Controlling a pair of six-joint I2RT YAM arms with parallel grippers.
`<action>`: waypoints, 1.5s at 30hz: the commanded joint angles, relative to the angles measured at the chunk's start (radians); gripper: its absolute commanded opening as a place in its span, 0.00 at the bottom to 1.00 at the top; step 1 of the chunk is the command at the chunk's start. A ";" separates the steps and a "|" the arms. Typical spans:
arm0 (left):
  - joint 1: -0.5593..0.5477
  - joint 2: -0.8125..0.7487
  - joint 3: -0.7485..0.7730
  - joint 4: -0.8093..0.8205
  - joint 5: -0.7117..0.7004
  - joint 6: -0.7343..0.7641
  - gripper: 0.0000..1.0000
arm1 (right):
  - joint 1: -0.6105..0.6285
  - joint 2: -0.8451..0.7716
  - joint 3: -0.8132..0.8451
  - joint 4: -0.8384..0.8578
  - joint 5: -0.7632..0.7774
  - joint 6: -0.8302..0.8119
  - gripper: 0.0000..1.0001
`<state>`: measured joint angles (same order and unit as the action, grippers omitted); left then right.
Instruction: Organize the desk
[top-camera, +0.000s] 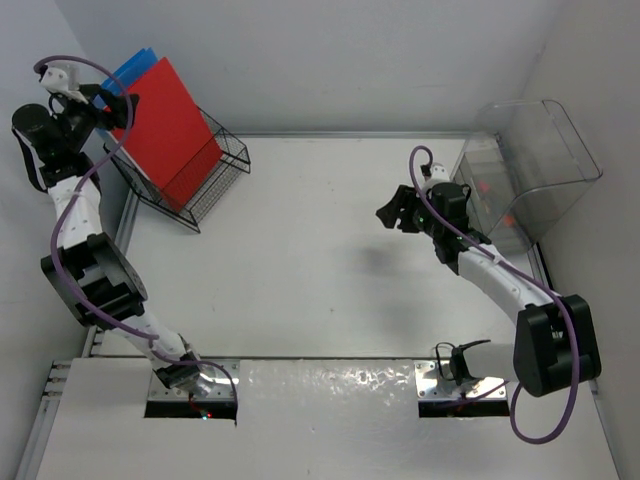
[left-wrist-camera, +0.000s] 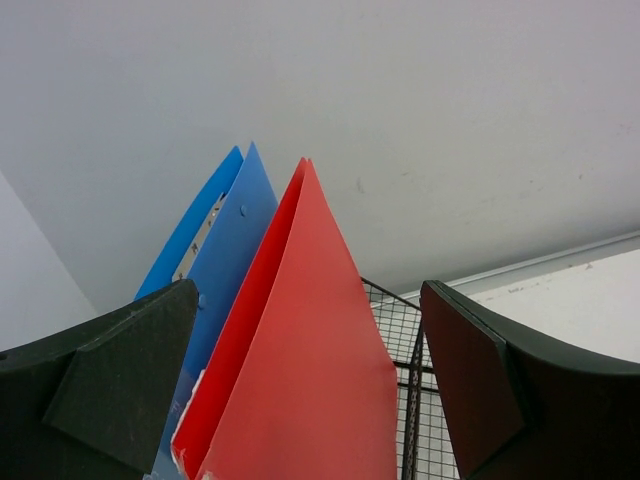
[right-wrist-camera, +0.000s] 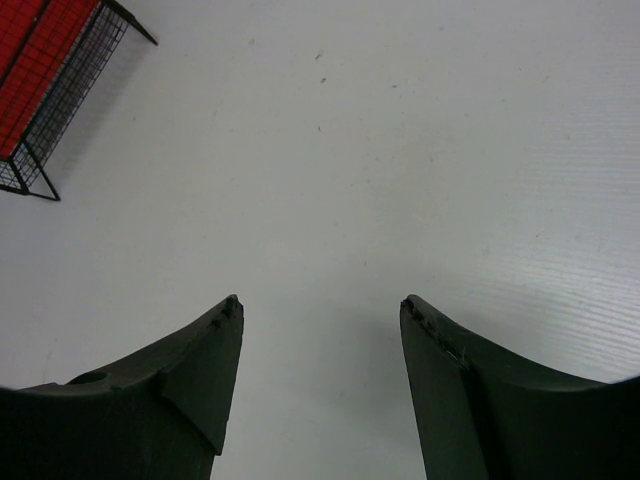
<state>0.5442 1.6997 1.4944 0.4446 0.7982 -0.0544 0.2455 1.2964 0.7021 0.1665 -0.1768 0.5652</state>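
Observation:
The desk (top-camera: 320, 270) is a large white tabletop with grey edge rails. A black wire rack (top-camera: 225, 160) stands at its far left corner and holds an upright red folder (top-camera: 165, 130) and a blue folder (top-camera: 135, 65) behind it. My left gripper (top-camera: 118, 108) is raised at the folders' top edge. In the left wrist view it (left-wrist-camera: 310, 290) is open, its jaws wide on either side of the red folder (left-wrist-camera: 310, 390), with the blue folder (left-wrist-camera: 235, 230) to the left. My right gripper (top-camera: 390, 213) hovers open and empty over the desk's middle right, as the right wrist view (right-wrist-camera: 320, 300) shows.
A clear plastic bin (top-camera: 530, 150) with a curved lid stands at the far right edge, with small red items (top-camera: 487, 186) inside. The wire rack also shows in the right wrist view (right-wrist-camera: 60, 90) at the top left. White walls close the back and sides.

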 joint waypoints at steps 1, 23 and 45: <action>0.005 -0.080 0.063 -0.021 0.008 -0.030 0.91 | 0.003 -0.037 0.039 -0.013 0.022 -0.040 0.63; -0.828 -0.344 -0.512 -0.782 -0.557 0.636 0.83 | 0.003 -0.112 -0.075 -0.274 0.319 -0.225 0.85; -0.872 -0.402 -0.815 -0.586 -0.633 0.688 0.83 | 0.002 -0.384 -0.299 -0.163 0.407 -0.249 0.96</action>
<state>-0.3317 1.3239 0.6815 -0.2119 0.1547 0.6258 0.2455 0.9276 0.3920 -0.0357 0.2298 0.3084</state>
